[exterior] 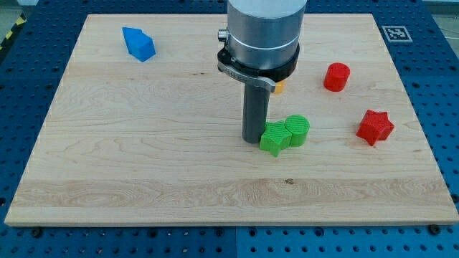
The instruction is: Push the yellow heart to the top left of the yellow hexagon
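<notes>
My tip [252,140] rests on the wooden board [143,172] near its middle. It stands just left of a green star block [273,138], touching it or nearly so. A green cylinder [297,130] sits against the star's right side. Only a small yellow-orange sliver [280,87] shows at the right edge of the arm's metal body, above the green blocks. Its shape cannot be made out. The rest of any yellow block is hidden behind the arm.
A blue angular block [138,44] lies at the board's top left. A red cylinder [336,76] stands at the upper right and a red star [375,127] at the right. A blue perforated table [445,107] surrounds the board.
</notes>
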Robot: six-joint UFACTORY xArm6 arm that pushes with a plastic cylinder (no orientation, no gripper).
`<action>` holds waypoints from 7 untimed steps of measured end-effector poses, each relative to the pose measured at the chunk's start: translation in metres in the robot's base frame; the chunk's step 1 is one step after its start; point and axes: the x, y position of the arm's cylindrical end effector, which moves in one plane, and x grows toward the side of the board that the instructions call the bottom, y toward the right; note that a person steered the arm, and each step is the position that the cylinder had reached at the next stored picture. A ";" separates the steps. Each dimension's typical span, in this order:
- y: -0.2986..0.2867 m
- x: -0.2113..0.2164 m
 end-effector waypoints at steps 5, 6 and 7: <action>-0.050 -0.180; -0.050 -0.214; -0.041 -0.230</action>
